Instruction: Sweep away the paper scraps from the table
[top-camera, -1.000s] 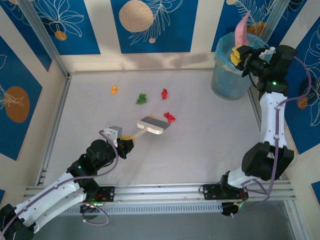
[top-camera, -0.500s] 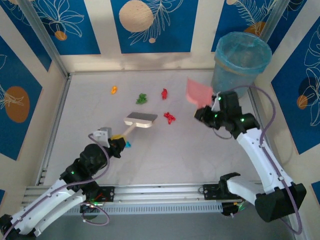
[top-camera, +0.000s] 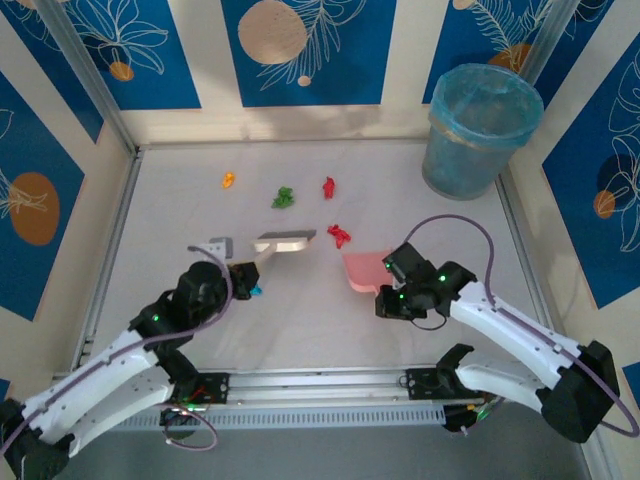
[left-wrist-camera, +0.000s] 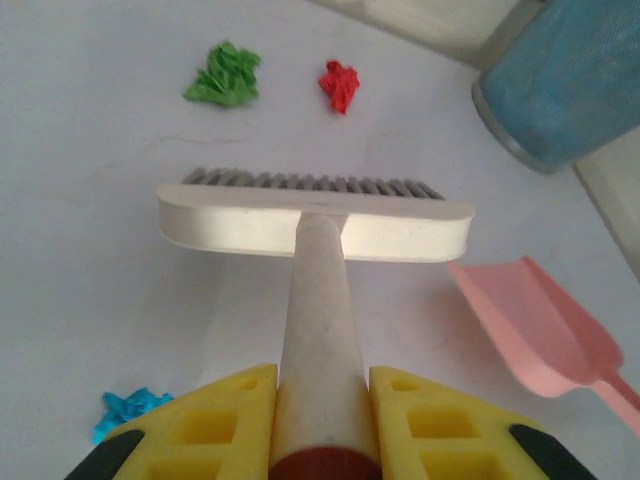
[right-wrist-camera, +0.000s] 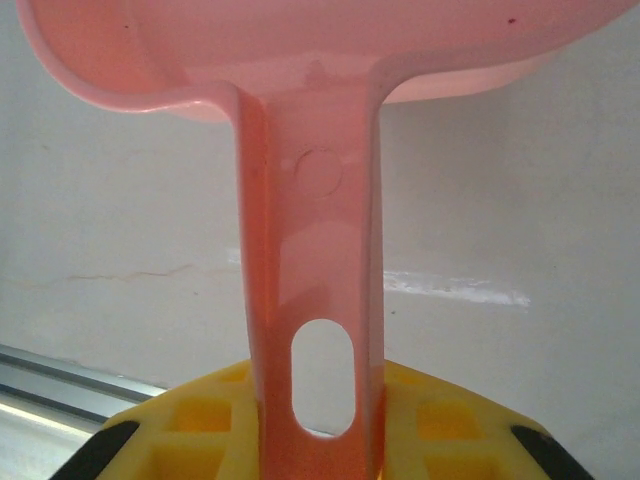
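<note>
Red, green, orange and cyan paper scraps (top-camera: 283, 197) dot the white table (top-camera: 450, 230) toward 11 o'clock (cyan lies beside the left gripper (top-camera: 243, 275)). That arm, stretched low, clamps the brush (top-camera: 283, 241) handle. At its 3 o'clock the right gripper (top-camera: 388, 297), elbow bent, pinches the pink dustpan (top-camera: 362, 269).

Green wad (top-camera: 283, 197): small crumpled paper, lying loose on the far half of the table (top-camera: 450, 225).
Orange wad (top-camera: 227, 180): smallest, left of the green wad and slightly farther back.
Red wad (top-camera: 328, 187): near the green wad, on its right.
Second red wad (top-camera: 340, 235): right of the green wad and nearer.
Cyan wad (top-camera: 256, 291): well nearer than the green wad, slightly left.
Table: flat, white, rectangular, with aluminium rails along its edges.
</note>
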